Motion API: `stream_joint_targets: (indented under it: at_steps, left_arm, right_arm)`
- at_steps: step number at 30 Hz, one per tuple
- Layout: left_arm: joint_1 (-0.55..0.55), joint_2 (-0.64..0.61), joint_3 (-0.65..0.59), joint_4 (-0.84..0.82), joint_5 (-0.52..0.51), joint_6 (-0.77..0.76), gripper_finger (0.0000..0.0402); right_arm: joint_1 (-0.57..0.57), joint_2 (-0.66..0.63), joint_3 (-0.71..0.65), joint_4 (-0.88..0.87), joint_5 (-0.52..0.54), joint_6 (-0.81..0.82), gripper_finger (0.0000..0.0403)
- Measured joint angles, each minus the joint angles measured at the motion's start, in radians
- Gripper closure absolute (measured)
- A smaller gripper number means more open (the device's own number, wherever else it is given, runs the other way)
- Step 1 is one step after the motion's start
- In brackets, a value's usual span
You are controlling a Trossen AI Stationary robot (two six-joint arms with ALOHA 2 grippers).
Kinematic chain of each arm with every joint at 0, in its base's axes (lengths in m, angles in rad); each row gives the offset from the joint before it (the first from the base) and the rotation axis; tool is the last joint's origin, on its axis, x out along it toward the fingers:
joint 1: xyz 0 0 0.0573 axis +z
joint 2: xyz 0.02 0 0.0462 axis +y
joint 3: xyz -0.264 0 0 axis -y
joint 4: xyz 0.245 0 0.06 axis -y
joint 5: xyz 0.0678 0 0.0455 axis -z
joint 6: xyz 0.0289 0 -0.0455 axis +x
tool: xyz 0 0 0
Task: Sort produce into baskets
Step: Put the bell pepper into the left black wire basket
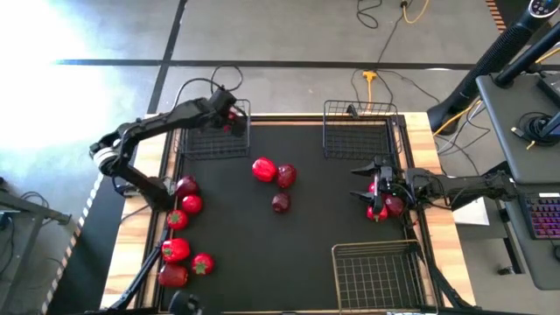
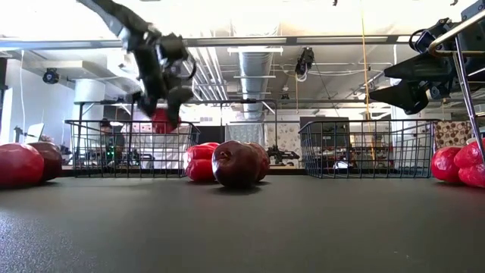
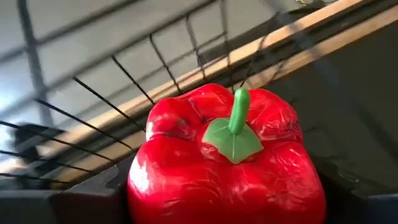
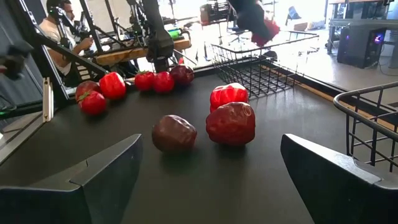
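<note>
My left gripper [image 1: 229, 120] is shut on a glossy red pepper [image 3: 227, 155] over the far-left wire basket [image 1: 210, 140]. In the low view the pepper [image 2: 161, 121] hangs at the height of the basket's rim [image 2: 114, 121]. My right gripper [image 1: 363, 182] is open and empty at the table's right side, beside a few red pieces [image 1: 382, 206]. A red pepper [image 1: 264, 169] and two maroon fruits [image 1: 285, 175] [image 1: 280, 203] lie on the mat at the table's middle. My left gripper pinches the red pepper by two opposite sides of its body [image 3: 140, 186] between its two fingers [image 3: 93, 196]. The fingers come from above, pointing down. The pepper's green-stemmed top [image 3: 236, 124] faces the wrist. The pepper is lifted clear, over the basket.
Several red and maroon pieces [image 1: 179, 232] lie along the table's left edge. A second basket [image 1: 359, 131] stands at the far right and a third [image 1: 376, 271] at the near right. A person [image 4: 59, 25] sits beyond the table's left edge.
</note>
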Motion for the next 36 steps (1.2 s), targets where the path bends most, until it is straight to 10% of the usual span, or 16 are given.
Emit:
stream_joint_targets:
  at_steps: [36]
  left_arm:
    - [0.137, 0.337, 0.064, 0.047, 0.186, -0.07, 0.0094]
  right_arm:
    - [0.0, 0.0, 0.0, 0.0, 0.0, 0.0, 0.003]
